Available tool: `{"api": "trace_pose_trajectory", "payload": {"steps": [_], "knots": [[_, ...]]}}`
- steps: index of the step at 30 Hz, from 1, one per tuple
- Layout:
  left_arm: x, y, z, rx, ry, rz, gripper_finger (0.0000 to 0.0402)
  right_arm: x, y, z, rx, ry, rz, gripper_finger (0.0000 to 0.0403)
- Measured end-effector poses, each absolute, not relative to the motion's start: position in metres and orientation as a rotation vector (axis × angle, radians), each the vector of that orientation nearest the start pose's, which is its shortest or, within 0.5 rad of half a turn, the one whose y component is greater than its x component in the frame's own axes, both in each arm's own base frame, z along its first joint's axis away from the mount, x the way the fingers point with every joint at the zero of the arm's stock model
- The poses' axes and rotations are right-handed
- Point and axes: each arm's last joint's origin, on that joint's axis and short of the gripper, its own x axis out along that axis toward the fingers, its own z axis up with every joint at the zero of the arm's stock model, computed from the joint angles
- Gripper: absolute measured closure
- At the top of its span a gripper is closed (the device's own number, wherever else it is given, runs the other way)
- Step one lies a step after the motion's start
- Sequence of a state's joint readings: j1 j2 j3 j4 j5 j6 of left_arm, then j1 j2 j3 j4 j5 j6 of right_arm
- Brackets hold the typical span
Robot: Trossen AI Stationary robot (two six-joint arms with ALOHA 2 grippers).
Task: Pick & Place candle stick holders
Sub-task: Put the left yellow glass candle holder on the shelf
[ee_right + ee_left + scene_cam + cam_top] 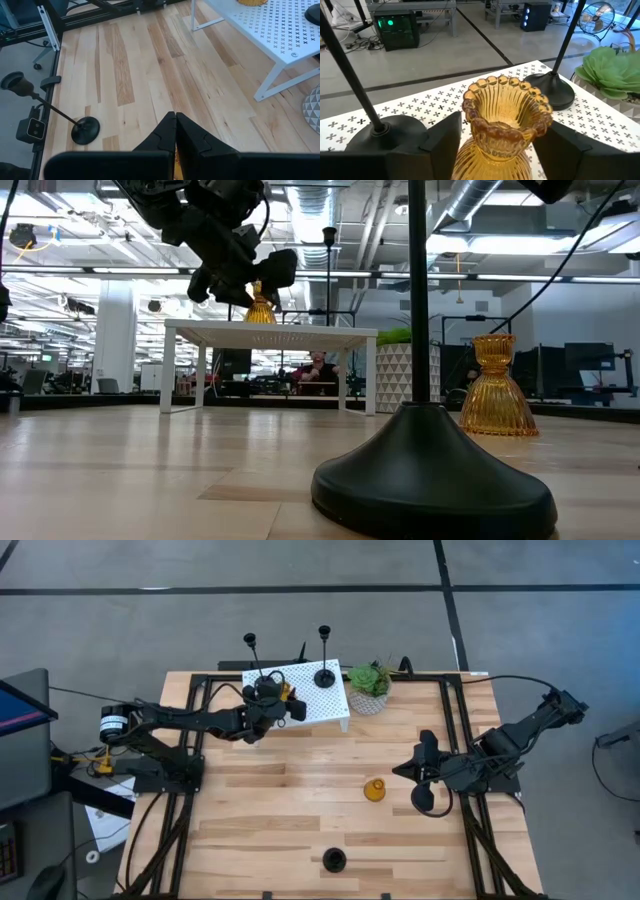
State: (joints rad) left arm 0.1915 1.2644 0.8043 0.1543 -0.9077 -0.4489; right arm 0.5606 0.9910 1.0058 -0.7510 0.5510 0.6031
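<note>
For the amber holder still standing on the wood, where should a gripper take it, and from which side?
Probably at the narrow waist of the amber holder, coming from above. It stands upright, flaring to a ribbed skirt below and a cup above, so fingers would seat in the neck. The right gripper, shut, is beside it.

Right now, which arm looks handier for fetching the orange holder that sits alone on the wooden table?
The right. Its hand hovers just beside that amber holder, fingers closed, while the left hand is across the table over the white rack, around another amber holder.
</note>
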Motion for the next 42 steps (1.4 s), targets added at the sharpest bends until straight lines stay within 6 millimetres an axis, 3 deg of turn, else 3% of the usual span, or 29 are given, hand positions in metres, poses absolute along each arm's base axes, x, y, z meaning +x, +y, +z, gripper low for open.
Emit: {"api": "trace_pose_trajectory", "payload": {"steps": [7,13,25,34,42], "knots": [[0.26,0.073,0.275,-0.295,0.049,1.112,0.0113,0.167,0.087,0.326,0.195,0.597,-0.176,0.0403],[0.26,0.071,0.277,-0.319,0.055,1.033,0.0095,0.167,0.087,0.326,0.195,0.597,-0.176,0.0403],[0.241,0.065,0.302,-0.279,0.004,1.0,0.0111,0.167,0.087,0.326,0.196,0.596,-0.176,0.0403],[0.223,0.042,0.326,-0.323,-0.085,0.875,0.0114,0.167,0.087,0.326,0.196,0.596,-0.176,0.0403],[0.236,0.025,0.318,-0.423,-0.045,0.675,0.0153,0.167,0.086,0.326,0.187,0.581,-0.202,0.0403]]}}
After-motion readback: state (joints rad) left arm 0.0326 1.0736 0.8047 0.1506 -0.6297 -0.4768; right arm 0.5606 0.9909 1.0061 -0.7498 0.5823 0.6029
